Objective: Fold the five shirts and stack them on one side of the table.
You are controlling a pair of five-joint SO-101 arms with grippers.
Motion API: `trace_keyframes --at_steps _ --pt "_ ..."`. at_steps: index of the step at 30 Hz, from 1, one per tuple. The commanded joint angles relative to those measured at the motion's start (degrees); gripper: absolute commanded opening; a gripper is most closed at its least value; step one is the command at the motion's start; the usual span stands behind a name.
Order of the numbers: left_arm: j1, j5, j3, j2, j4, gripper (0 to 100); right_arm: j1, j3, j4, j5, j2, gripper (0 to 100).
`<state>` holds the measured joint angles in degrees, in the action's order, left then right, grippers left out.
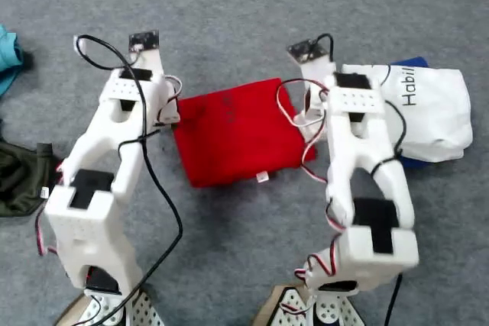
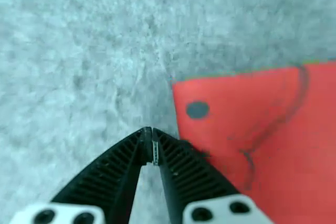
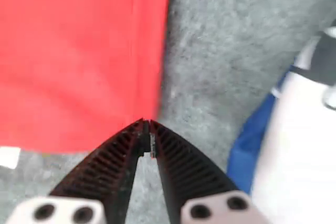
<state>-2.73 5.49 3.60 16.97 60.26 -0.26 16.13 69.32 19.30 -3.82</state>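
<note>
A folded red shirt (image 1: 237,131) lies flat in the middle of the grey table, between the two arms. My left gripper (image 2: 148,139) is shut and empty just off the red shirt (image 2: 257,140) at its corner, over bare carpet. My right gripper (image 3: 145,132) is shut and empty at the opposite edge of the red shirt (image 3: 79,56). To the right lies a folded white shirt (image 1: 428,112) on top of a blue shirt (image 1: 412,159). At the left edge of the table lie a dark green shirt (image 1: 19,177) and a teal shirt (image 1: 9,55), both crumpled.
The table is covered in grey carpet (image 1: 229,20), with open room along the far side and in front of the red shirt. Black cables (image 1: 157,188) trail from both arms over the surface.
</note>
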Motion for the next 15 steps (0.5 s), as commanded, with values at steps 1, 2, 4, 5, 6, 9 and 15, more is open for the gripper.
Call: trace_keyframes --at_steps 1,2,4,5,6,9,15 --pt "-2.64 -0.70 -0.09 -11.82 4.84 2 -0.31 -3.30 2.29 1.67 8.13 0.2" --pt "-3.69 -0.70 1.49 -14.73 5.89 2 -1.01 -3.30 2.02 2.64 9.01 0.2" --pt "-7.03 -0.62 5.89 -20.26 6.59 2 -2.24 -3.82 0.62 3.43 9.10 0.2" --pt "-8.79 -0.62 8.70 -23.16 6.42 2 -3.12 -4.70 -0.18 3.52 8.66 0.2" --pt "-10.73 -0.35 11.60 -25.80 6.24 2 -3.56 -5.67 -1.14 3.52 7.69 0.2" --pt "-16.79 -0.18 19.08 -31.87 6.24 2 -4.88 -11.82 -2.37 3.52 3.38 0.2" --pt "-19.52 -0.53 27.25 -33.01 3.78 2 -6.46 -30.81 0.53 1.05 -13.05 0.2"
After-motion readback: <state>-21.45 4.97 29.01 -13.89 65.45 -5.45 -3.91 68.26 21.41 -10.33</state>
